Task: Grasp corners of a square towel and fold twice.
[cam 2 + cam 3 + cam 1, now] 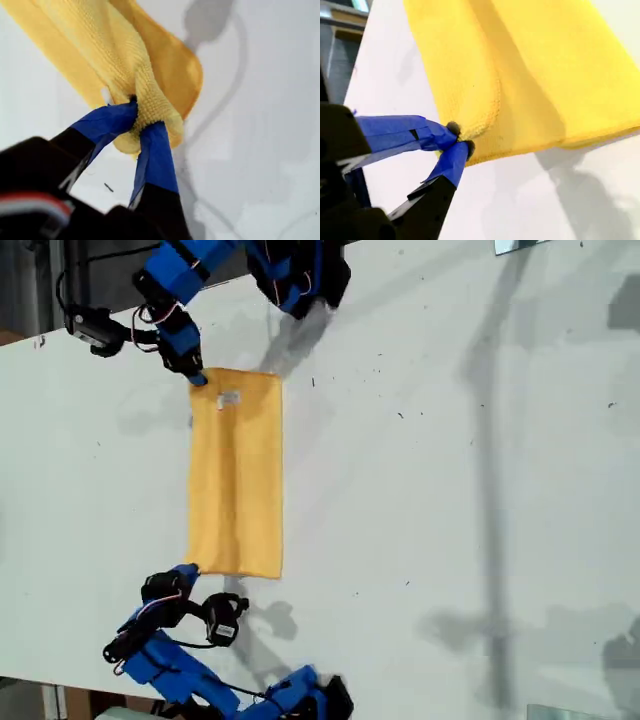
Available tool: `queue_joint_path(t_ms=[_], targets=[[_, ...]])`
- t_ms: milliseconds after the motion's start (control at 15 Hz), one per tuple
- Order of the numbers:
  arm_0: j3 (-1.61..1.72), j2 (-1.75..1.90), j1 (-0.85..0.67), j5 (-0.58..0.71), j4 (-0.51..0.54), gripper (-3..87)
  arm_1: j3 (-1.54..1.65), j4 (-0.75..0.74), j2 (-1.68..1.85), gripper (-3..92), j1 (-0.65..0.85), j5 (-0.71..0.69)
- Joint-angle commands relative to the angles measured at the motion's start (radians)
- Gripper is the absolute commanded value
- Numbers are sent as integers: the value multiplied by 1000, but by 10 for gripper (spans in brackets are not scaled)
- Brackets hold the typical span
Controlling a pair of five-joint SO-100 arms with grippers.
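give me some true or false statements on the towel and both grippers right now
1. The towel lies folded in a narrow rectangle. True.
2. My first gripper is open, clear of the towel. False: its fingers pinch a bunched corner.
3. My second gripper grips a towel corner. True.
4. A white tag shows on the towel. True.
5. The towel hangs off the table edge. False: it rests wholly on the table.

Yellow terry square towel [236,472] folded into a long rectangle, flat on table, white tag [229,398] up
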Motion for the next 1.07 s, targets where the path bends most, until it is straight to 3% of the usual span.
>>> queue_joint_path(t_ms=[0,267,400,600,1000], targets=[[-87,-40,-153,46,-23,0,-242,-74,-264,-1,109,-31],[-110,-278,-342,46,-163,0,-775,-77,-1009,-1,189,-25],[-167,-419,-380,46,-202,0,-874,-72,-1175,-1,222,-21],[-147,-403,-387,48,-187,-1,-870,-58,-1167,-1,227,-21],[-150,-310,-236,60,-187,1,-658,-140,-911,-1,149,-21]])
